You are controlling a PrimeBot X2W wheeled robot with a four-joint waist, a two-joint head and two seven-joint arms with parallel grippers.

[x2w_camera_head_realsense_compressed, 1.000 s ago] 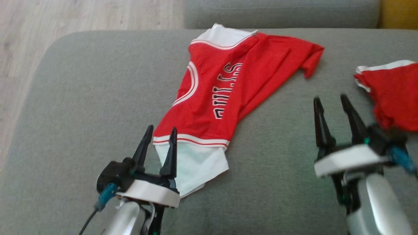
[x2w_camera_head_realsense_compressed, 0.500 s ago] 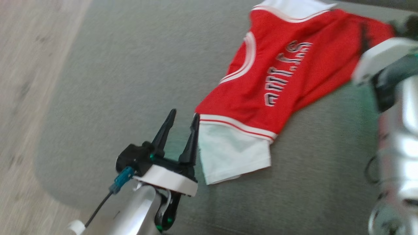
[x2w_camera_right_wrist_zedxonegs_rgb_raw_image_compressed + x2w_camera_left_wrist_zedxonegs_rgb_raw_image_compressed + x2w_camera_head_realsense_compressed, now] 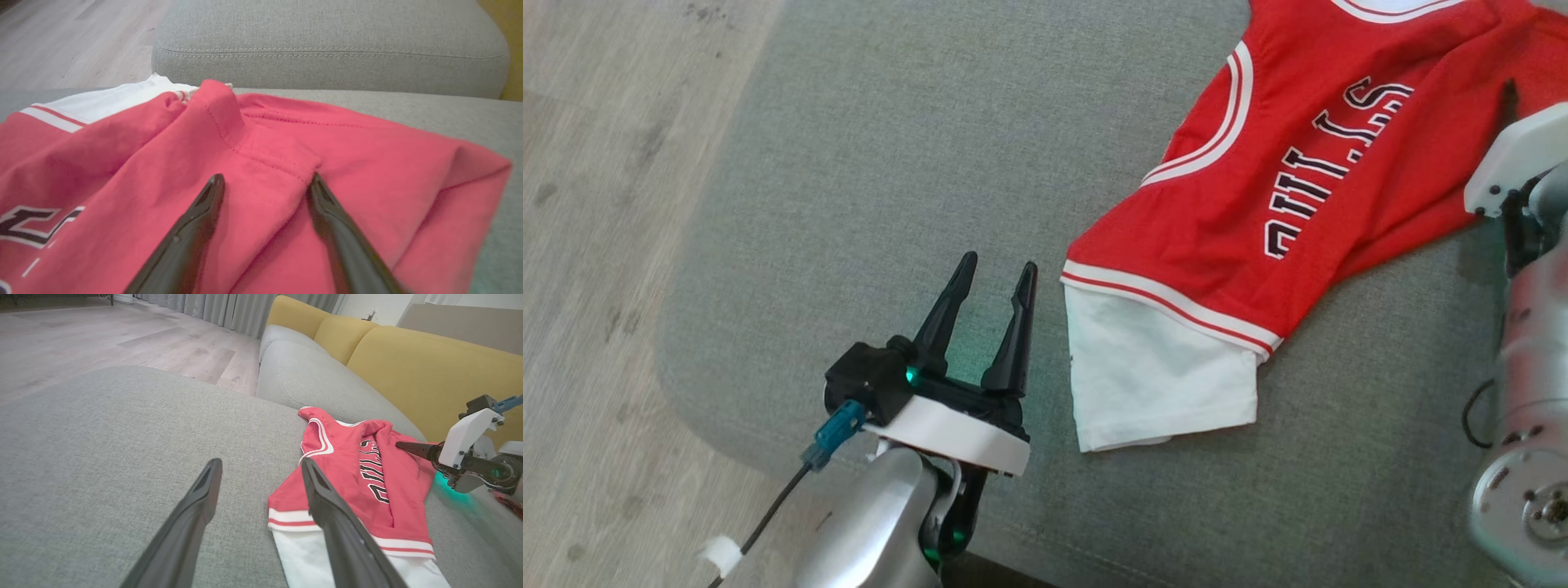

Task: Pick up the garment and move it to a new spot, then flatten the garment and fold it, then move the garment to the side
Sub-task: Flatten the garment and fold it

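While the red-and-white jersey garment (image 3: 1258, 204) lies on the grey fabric sofa cushion (image 3: 890, 163), the left gripper (image 3: 998, 263) beside its hem and right gripper (image 3: 264, 177) astride a fold gape empty — likely poised to lift.

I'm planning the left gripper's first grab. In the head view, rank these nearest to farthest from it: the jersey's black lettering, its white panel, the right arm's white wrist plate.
1. white panel: just to the right of the left gripper.
2. black lettering: farther right and up, on the red jersey.
3. white wrist plate: at the right edge, beyond the lettering.
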